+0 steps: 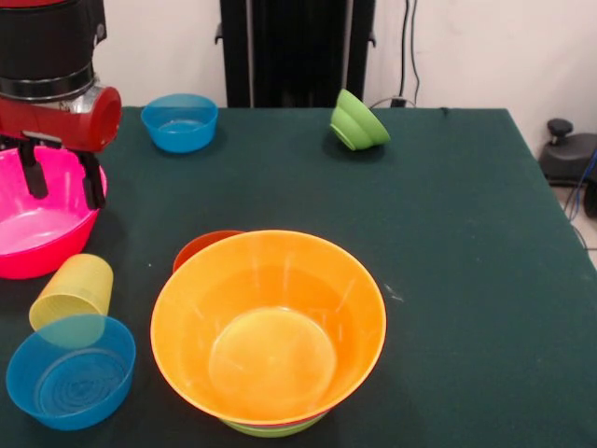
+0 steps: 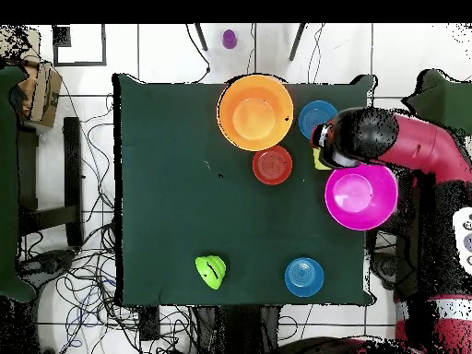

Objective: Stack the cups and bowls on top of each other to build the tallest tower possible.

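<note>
The yellow cup (image 1: 73, 297) lies tipped on its side at the table's (image 1: 448, 243) edge, ribbed and tapered, its long axis running toward the near blue bowl (image 1: 71, 371), which its mouth overlaps. Over the glossy pink bowl (image 1: 37, 224) hangs the gripper (image 1: 63, 179), its two black fingers (image 1: 92, 182) spread apart and empty. The wide translucent orange bowl (image 1: 269, 327) sits mouth-up on a lime-green one (image 1: 272, 429), a red-orange bowl (image 1: 201, 247) just behind; a second lime bowl (image 1: 357, 121) is tilted on its side, and another blue bowl (image 1: 180, 121) is upright.
</note>
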Robot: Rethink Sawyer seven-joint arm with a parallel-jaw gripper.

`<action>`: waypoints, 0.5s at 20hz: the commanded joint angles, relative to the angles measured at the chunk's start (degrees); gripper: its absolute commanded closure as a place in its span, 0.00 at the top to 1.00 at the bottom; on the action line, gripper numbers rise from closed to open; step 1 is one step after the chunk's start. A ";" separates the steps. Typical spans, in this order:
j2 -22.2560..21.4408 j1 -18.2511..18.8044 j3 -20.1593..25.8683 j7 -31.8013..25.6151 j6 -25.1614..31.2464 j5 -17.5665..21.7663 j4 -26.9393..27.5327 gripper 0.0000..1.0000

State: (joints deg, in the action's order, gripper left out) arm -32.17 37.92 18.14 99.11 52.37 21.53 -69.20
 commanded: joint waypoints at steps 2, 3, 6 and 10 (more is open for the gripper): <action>6.01 -5.28 -0.36 -0.78 3.54 3.70 8.36 1.00; 6.22 -5.58 -0.55 -0.66 3.53 3.70 8.72 1.00; 6.80 -6.11 -1.01 -0.40 2.36 3.63 9.05 1.00; 7.50 -6.47 -1.54 0.28 0.49 3.37 8.80 1.00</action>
State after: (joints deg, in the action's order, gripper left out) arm -27.45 33.41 17.82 99.11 52.37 21.80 -62.53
